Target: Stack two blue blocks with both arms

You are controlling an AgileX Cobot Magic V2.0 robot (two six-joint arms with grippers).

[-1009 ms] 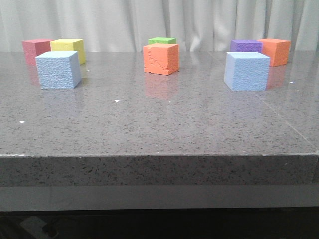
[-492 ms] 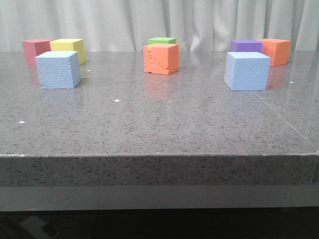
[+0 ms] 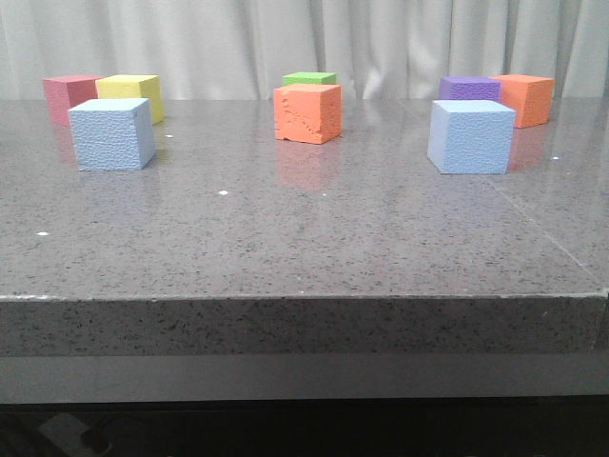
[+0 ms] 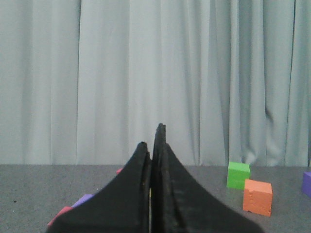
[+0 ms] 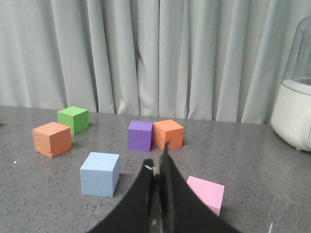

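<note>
Nothing on the desk has shifted since a moment ago. Both tools, left tool [image 4: 154, 138] and right tool [image 5: 159, 162], sit pinched closed, holding nothing. One blue block [image 5: 100, 174] rests on the desk [image 3: 304, 238] just ahead-left of the right tool; the other blue block [image 3: 112, 133] stands well apart.

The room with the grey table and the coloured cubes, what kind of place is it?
Probably a robot test bench or lab, not a home. A speckled grey table holds mostly foam cubes, among them two blue blocks. A plain pale curtain closes off the back.
</note>
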